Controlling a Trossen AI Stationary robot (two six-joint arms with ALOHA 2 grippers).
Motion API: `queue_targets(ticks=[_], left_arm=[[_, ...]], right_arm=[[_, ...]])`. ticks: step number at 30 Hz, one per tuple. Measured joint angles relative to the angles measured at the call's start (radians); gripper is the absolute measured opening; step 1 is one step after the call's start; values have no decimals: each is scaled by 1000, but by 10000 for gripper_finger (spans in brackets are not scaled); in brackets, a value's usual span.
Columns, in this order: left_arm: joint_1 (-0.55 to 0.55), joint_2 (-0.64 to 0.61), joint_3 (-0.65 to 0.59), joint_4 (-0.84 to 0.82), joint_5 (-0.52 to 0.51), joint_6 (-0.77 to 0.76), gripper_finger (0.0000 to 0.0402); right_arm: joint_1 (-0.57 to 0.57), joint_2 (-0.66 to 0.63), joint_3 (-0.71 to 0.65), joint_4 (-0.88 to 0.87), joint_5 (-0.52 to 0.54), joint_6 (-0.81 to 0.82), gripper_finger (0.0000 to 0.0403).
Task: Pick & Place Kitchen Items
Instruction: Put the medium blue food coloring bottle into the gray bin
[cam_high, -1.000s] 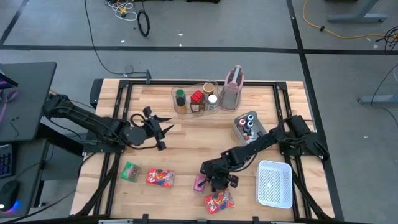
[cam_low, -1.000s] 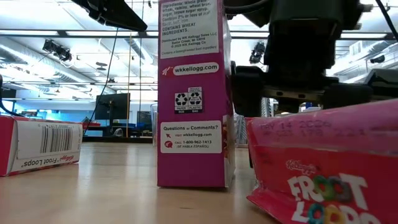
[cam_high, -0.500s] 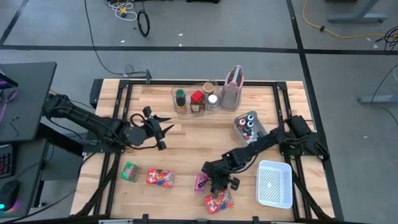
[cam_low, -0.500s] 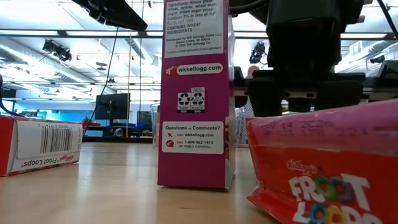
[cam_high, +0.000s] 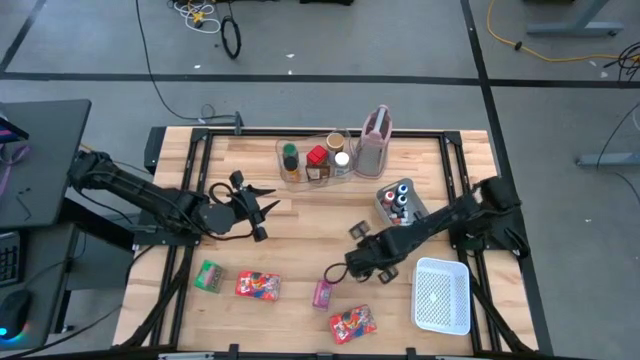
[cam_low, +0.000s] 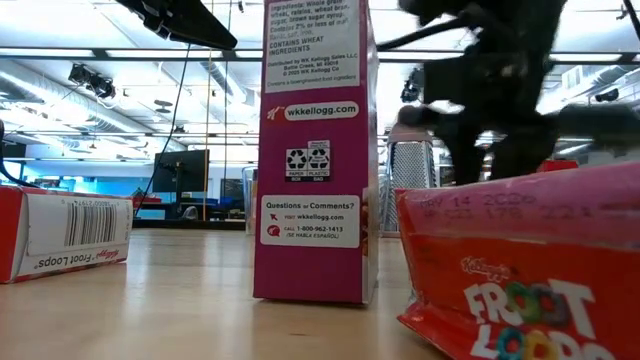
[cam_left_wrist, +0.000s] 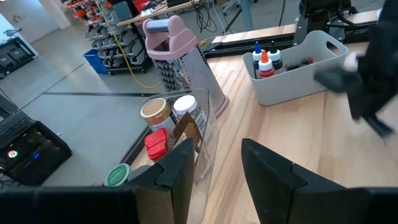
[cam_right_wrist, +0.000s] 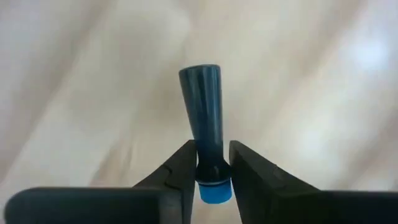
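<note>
Now the right gripper clenches a blue-tipped marker over open desk; left gripper, fingers apart, hovers mid-left.

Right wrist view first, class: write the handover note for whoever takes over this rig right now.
Right gripper: shut on a small blue-tipped marker, near the upright pink box.
Left gripper: open, holding nothing, waiting over the table's left half.
Things: spice jars in the clear bin; small bottles in the grey tray; green packet and red packets on the table.
Done: one marker gripped.
Left: place it, probably then the packets.
</note>
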Motion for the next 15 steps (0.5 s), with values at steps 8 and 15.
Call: queue_targets(ticks=[8, 15], left_arm=[[0, 0, 0, 2, 0, -1, 142], [0, 0, 0, 3, 0, -3, 142]], right_arm=[[1, -175, 1, -348, 95, 396, 85], [2, -346, -18, -688, 113, 908, 98]])
